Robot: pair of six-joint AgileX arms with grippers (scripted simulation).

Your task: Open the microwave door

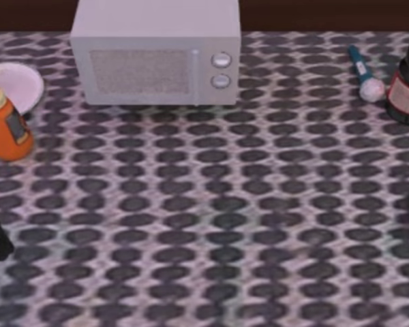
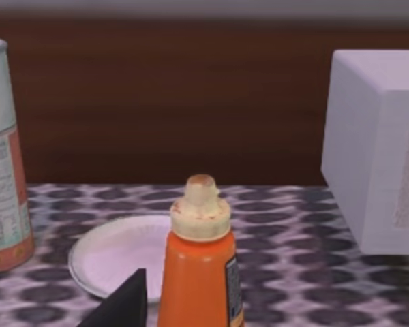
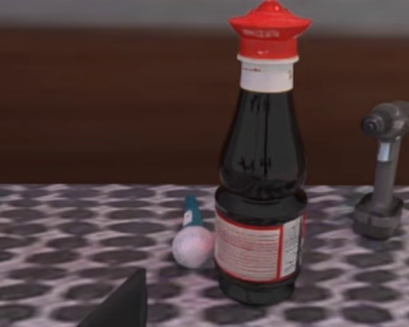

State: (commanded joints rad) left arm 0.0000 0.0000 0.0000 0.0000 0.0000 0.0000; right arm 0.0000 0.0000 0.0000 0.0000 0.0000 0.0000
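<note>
The microwave door (image 1: 142, 71) sits flush w/ the microwave (image 1: 157, 51), upper centre of frame; both grippers' state: can't tell.

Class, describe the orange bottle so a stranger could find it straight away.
Start at the microwave at the table's back edge. Left of it lies a white plate, and the orange bottle stands upright beside that plate. Its orange body and cream cap set it apart.

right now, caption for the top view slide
Closed microwave at table's back edge, orange bottle left, dark bottle right.
</note>
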